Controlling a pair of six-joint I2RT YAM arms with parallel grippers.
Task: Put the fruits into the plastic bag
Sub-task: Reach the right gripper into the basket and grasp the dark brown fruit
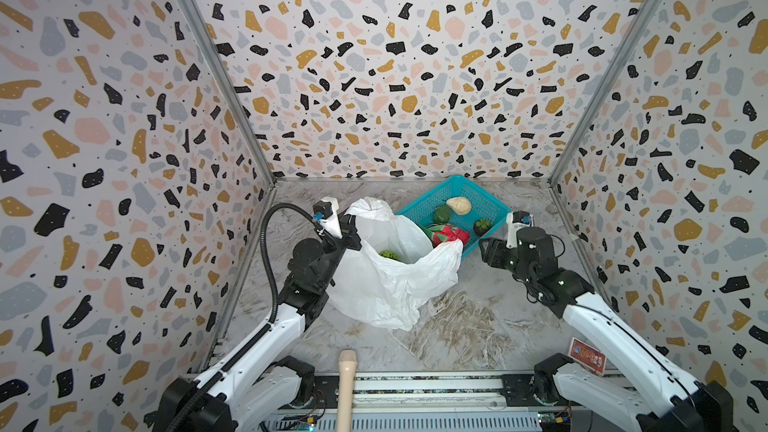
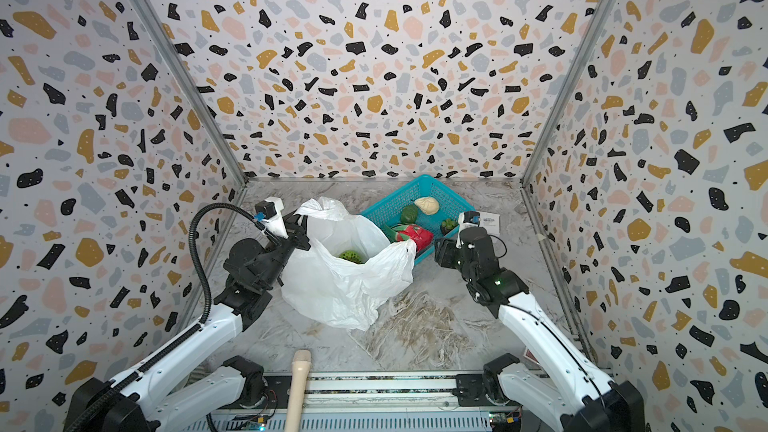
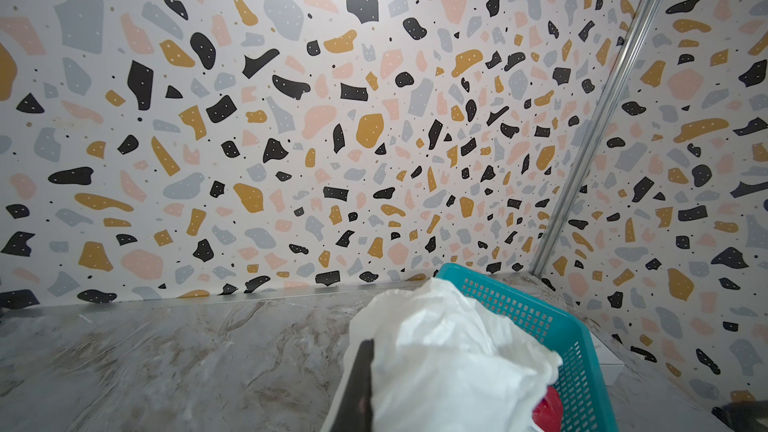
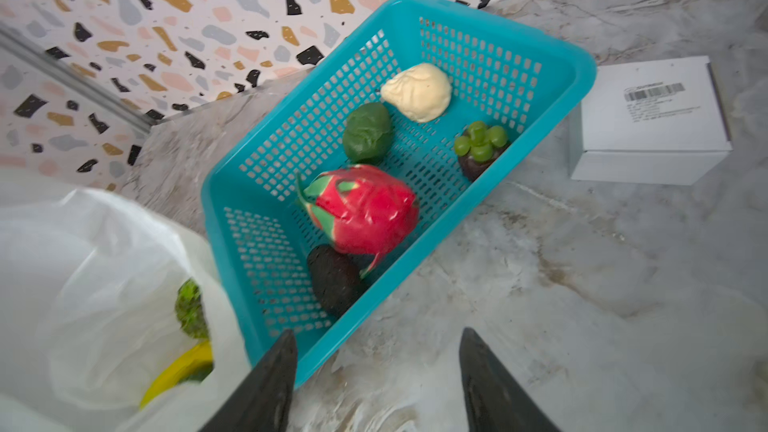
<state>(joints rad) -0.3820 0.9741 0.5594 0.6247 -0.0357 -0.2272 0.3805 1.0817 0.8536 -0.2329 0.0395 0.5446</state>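
Right wrist view shows right gripper [image 4: 378,332] gaping, empty, beside basket [image 4: 582,68]. In both top views dragon fruit [image 1: 451,234] lies at its nine o'clock: straddle its middle, squeeze gently. Left gripper [image 1: 352,228] pinches bag [image 1: 386,284] rim at basket's eight o'clock.

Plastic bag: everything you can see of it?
The plastic bag is thin, white, translucent and crinkled. It slumps on the marble table, mouth open upward, one rim bunched in the shut left end effector. Its other side rests against the teal basket. Inside show a bumpy green fruit and a banana.
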